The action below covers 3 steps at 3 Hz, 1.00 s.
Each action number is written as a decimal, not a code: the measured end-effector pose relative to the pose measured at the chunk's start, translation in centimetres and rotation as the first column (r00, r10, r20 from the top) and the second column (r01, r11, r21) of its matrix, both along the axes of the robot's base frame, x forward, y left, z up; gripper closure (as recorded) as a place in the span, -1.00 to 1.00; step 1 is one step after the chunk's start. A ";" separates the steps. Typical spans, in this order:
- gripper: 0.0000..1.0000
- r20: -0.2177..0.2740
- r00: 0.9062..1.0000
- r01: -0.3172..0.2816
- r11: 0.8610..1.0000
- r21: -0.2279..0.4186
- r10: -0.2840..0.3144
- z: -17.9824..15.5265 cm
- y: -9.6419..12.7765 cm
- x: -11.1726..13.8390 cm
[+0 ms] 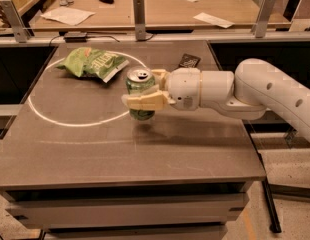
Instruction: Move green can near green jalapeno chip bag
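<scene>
The green can (138,84), with a silver top and pull tab, is upright in my gripper (140,89), which is shut on its body from the right. The can hangs a little above the table (95,154), with its shadow just under it. The green jalapeno chip bag (92,63) lies wrinkled at the back left of the table, about a can's width up and left of the can. My white arm (255,91) reaches in from the right.
A small flat black packet (189,61) lies behind my gripper at the back of the table. A white ring (70,123) is marked on the tabletop. Metal posts (139,16) and a desk with papers stand behind the table.
</scene>
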<state>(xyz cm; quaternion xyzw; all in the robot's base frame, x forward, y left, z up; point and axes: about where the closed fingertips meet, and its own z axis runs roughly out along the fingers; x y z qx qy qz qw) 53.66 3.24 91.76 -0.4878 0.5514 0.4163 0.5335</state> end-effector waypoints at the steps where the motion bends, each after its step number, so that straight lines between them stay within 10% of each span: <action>1: 1.00 0.014 0.994 0.112 0.993 -0.046 -0.112 0.3 0.7 2.2; 3: 1.00 0.021 0.989 0.147 0.988 -0.046 -0.146 0.5 0.6 3.0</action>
